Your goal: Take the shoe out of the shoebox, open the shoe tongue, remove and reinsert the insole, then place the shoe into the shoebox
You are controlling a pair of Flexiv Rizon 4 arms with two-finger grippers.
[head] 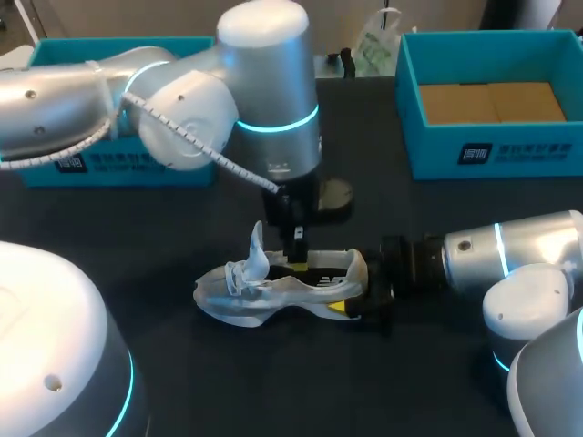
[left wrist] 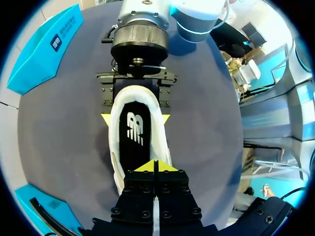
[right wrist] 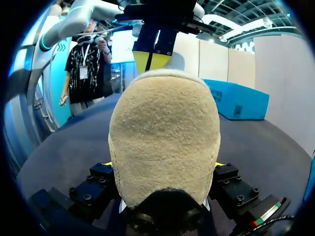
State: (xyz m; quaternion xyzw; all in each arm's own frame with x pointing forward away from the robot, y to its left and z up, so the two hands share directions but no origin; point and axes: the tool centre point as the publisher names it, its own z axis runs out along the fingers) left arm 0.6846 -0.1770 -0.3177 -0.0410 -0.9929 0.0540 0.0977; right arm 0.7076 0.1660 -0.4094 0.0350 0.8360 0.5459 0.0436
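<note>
A white shoe (head: 273, 289) lies on the dark table, its toe toward the left and its tongue (head: 258, 244) standing up. Its black insole (left wrist: 135, 132) lies inside the opening. My right gripper (head: 360, 299) comes in from the right and holds the heel, one yellow tip on each side of it (left wrist: 107, 118). The tan heel (right wrist: 165, 137) fills the right wrist view. My left gripper (left wrist: 155, 166) hangs over the shoe's opening with its yellow tips pressed together and nothing between them; it also shows above the heel (right wrist: 151, 59). Whether the tips touch the insole I cannot tell.
An open teal shoebox (head: 492, 150) with a brown cardboard floor stands at the back right. A second teal box (head: 118, 168) sits at the back left behind my left arm. A small dark round part of my left wrist shows behind the shoe.
</note>
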